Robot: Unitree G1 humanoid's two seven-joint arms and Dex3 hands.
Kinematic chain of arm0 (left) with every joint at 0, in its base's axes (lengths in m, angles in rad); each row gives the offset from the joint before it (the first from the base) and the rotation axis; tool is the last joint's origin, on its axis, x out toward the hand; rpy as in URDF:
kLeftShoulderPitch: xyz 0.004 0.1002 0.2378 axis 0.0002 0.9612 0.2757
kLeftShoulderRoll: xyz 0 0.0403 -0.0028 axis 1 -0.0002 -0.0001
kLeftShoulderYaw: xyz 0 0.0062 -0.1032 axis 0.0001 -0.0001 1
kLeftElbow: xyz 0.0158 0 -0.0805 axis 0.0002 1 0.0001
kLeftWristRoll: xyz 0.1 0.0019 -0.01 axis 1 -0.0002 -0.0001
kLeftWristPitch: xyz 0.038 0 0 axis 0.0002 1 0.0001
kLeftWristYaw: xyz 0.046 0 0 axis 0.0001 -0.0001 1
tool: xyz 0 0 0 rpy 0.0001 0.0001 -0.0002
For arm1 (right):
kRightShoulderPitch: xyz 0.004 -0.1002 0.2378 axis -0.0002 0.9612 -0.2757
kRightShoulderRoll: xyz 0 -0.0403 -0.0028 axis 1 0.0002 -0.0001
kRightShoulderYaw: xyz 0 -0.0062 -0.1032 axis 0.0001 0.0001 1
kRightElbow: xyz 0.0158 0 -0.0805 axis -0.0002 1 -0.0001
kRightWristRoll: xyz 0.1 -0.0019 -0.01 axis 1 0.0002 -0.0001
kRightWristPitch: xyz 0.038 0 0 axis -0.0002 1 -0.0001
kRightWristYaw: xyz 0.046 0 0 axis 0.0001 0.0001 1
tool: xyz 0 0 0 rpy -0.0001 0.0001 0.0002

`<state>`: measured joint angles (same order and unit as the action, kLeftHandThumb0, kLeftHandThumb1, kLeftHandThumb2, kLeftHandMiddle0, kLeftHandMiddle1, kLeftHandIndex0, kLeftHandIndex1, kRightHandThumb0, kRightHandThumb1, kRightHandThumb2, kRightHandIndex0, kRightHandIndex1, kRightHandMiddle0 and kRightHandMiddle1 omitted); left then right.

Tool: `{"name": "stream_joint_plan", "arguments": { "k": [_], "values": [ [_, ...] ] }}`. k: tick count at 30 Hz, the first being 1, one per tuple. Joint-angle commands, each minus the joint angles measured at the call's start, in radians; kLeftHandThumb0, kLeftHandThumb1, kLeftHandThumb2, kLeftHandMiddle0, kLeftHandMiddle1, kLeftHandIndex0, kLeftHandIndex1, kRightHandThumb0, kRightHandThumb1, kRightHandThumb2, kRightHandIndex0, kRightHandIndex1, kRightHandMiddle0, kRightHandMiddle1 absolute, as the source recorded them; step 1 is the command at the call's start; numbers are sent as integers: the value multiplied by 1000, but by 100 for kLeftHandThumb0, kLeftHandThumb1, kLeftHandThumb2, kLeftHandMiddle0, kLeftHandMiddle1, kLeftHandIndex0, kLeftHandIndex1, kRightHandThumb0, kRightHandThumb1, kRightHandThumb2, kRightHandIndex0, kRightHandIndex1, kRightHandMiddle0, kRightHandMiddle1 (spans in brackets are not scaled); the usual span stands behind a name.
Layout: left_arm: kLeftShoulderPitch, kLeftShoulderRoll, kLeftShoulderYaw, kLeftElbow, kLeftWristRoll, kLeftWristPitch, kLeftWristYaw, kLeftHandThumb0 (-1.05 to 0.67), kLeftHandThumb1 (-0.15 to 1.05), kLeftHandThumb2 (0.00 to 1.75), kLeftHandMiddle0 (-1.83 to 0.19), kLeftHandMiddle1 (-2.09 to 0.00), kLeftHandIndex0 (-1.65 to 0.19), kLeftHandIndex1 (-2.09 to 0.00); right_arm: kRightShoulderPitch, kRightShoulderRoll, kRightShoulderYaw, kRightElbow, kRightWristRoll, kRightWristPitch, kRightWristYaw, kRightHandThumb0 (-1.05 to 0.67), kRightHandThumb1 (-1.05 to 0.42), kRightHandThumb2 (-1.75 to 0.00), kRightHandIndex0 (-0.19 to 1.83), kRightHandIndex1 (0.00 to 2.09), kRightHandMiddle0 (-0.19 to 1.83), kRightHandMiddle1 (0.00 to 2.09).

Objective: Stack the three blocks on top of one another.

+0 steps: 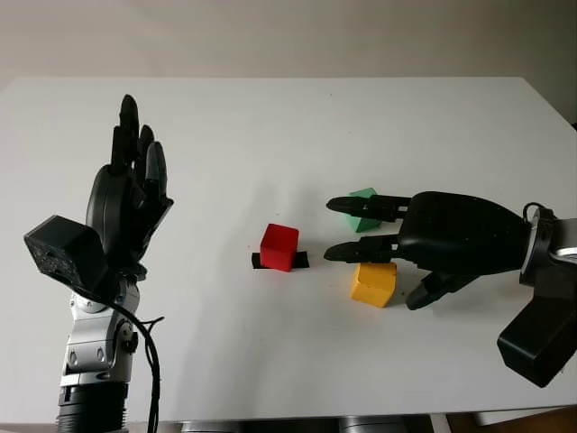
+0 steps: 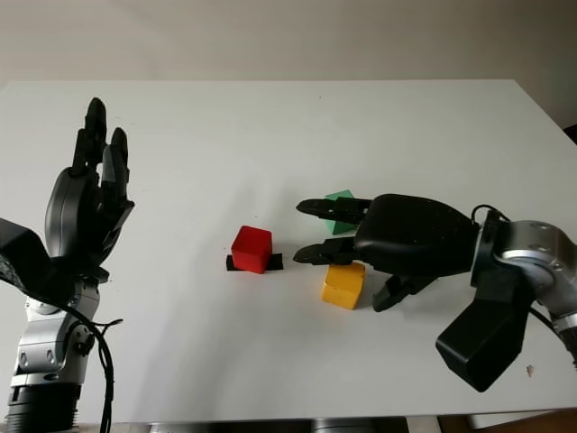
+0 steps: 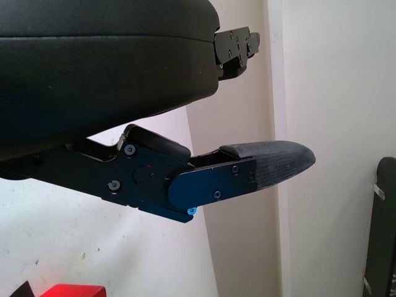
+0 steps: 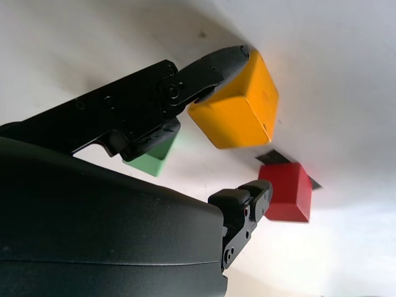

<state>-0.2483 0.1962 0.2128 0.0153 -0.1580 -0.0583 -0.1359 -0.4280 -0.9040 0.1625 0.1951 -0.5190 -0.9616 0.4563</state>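
Both arms come in nearest the camera, at seven and four o'clock. Biggest of all is the white table (image 1: 270, 117), bare and matte, with a pale wall beyond its far edge.

Next in size, the right hand (image 1: 397, 236) reaches in from four o'clock toward the middle. It holds nothing; its fingers (image 1: 356, 250) are open over the yellow block (image 1: 374, 283), one of them touching or nearly touching that block's top edge in the right wrist view. The left hand (image 1: 126, 194) is raised at nine o'clock, open and idle.

Smallest are the three blocks, none stacked. The red block (image 1: 279, 246) sits at the centre on a black strip (image 1: 302, 260). The yellow one lies just beside it toward four o'clock, and the green block (image 1: 365, 200) stands at two o'clock, partly behind the upper finger.

The likely trouble: closing the fingers off-centre could tip or skid the yellow block on the smooth surface, and the upper finger could knock the green one away.
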Motion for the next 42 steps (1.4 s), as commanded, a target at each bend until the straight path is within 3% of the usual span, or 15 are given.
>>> {"name": "stream_joint_plan", "arguments": {
  "k": [1, 11, 23, 30, 33, 34, 35, 38, 42],
  "values": [
    [-7, 7, -4, -19, 1, 3, 0, -73, 105, 60, 14, -6, 14, -6, 3, 15, 6, 17, -16, -16, -30, -48, -86, -6, 5, 7, 47, 13],
    [8, 13, -2, -40, 0, 12, -14, -73, 105, 60, 14, -6, 14, -6, -46, 30, 13, 76, -195, -117, -194, -18, -92, -6, 14, 10, 64, 23],
    [19, 8, -2, -55, -4, 13, -16, -72, 105, 59, 14, -6, 14, -6, -93, 0, 37, 134, -308, -130, -292, -38, -89, -5, 17, 8, 66, 25],
    [22, 11, -3, -55, -8, 7, -26, -72, 105, 59, 14, -5, 14, -6, -101, -9, 46, 141, -314, -99, -293, -27, -88, -5, 15, 6, 61, 21],
    [23, 11, -5, -58, -2, 11, -23, -73, 105, 59, 14, -6, 14, -6, -102, -5, 48, 146, -300, -100, -298, -33, -90, -6, 15, 6, 69, 26],
    [24, 10, -6, -60, 0, 13, -21, -73, 105, 59, 13, -6, 13, -6, -101, -1, 47, 153, -288, -105, -302, -35, -90, -6, 17, 6, 76, 34],
    [24, 10, -6, -62, 1, 15, -20, -73, 105, 59, 13, -6, 13, -6, -100, 2, 47, 158, -275, -107, -302, -37, -89, -6, 20, 6, 74, 60],
    [25, 11, -7, -66, 2, 19, -21, -73, 105, 59, 13, -6, 13, -6, -102, 4, 50, 165, -251, -113, -301, -37, -89, -5, 26, 7, 63, 101],
    [23, 11, -5, -62, -3, 18, -24, -73, 105, 58, 14, -5, 14, -6, -105, 4, 55, 169, -224, -110, -288, -36, -88, -5, 30, 8, 57, 110]
  ]
}}
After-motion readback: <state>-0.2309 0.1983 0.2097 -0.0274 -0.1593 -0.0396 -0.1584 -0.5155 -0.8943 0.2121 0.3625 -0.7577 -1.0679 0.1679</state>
